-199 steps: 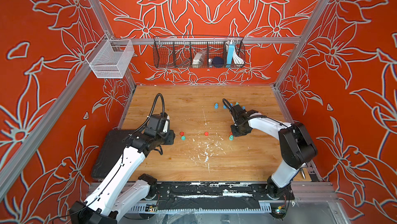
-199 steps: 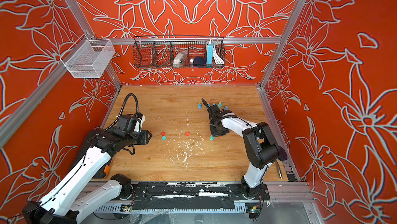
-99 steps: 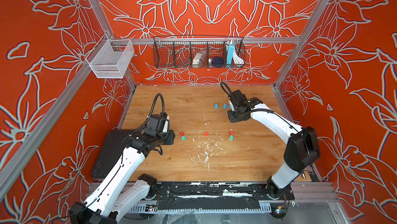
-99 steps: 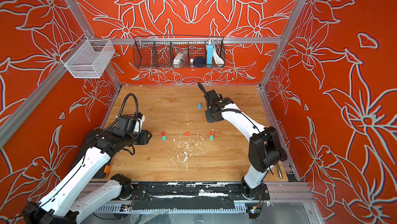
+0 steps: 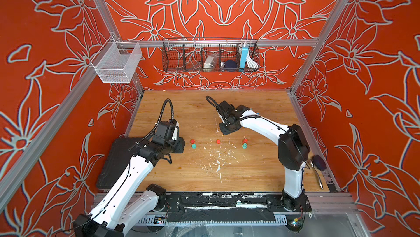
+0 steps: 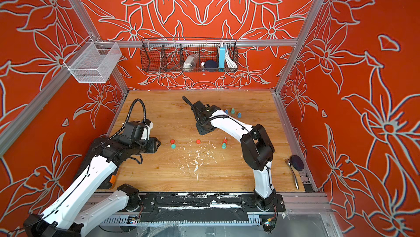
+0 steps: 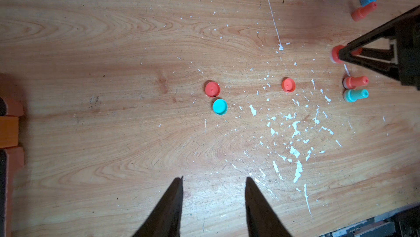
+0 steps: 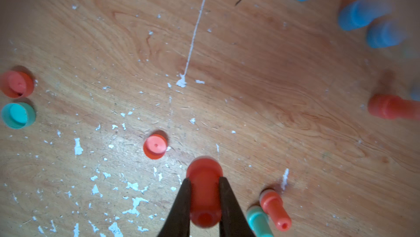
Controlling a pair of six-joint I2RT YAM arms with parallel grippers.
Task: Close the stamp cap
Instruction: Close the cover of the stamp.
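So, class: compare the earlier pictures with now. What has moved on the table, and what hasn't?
The right hand, shut on a red stamp, swung from beside the front teal stamp toward the back, then toward the centre. The left hand, the lone red cap and that teal stamp stayed put.

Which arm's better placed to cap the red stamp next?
Right. The right fingers are shut on the red stamp, and the lone red cap lies close by. The left fingers are open and empty, farther from that cap.
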